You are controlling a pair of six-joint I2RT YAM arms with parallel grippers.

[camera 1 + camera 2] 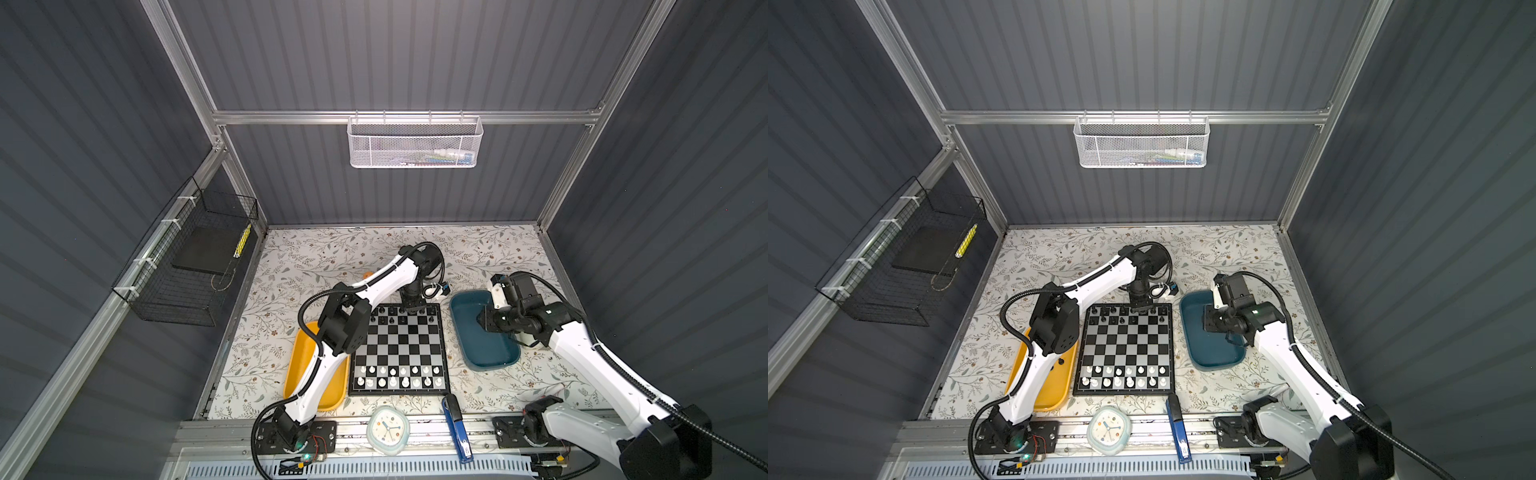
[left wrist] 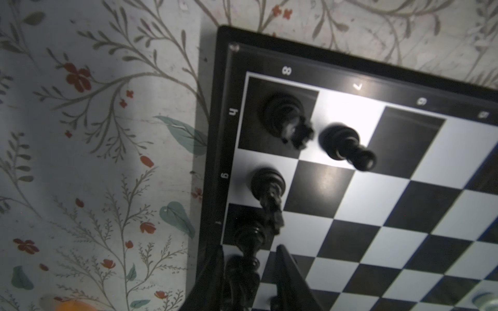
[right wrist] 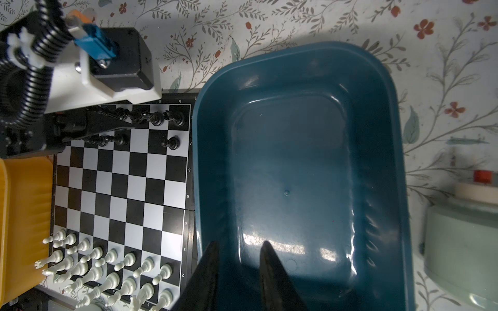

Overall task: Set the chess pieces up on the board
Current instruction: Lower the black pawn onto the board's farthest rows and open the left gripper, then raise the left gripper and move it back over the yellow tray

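Note:
The board point(image 1: 399, 349) point(image 1: 1125, 345) lies between two trays in both top views. White chess pieces point(image 1: 399, 376) point(image 3: 107, 264) fill its two near rows. Several black chess pieces point(image 1: 390, 320) point(image 3: 151, 118) stand in the two far rows. My left gripper point(image 1: 413, 308) point(image 2: 250, 258) points down at the far row, open, its jaws either side of a black piece point(image 2: 242, 272) that stands on its square, with a gap on one side. My right gripper point(image 1: 482, 322) point(image 3: 239, 245) hovers open over the teal tray point(image 3: 296, 161) with nothing between its fingers.
A yellow tray point(image 1: 299, 353) lies left of the board under my left arm, and a small dark thing point(image 1: 1061, 361) lies in it. A clock point(image 1: 388, 428) and a blue stapler point(image 1: 457, 432) lie at the front edge. A pale jar point(image 3: 463, 242) stands right of the teal tray.

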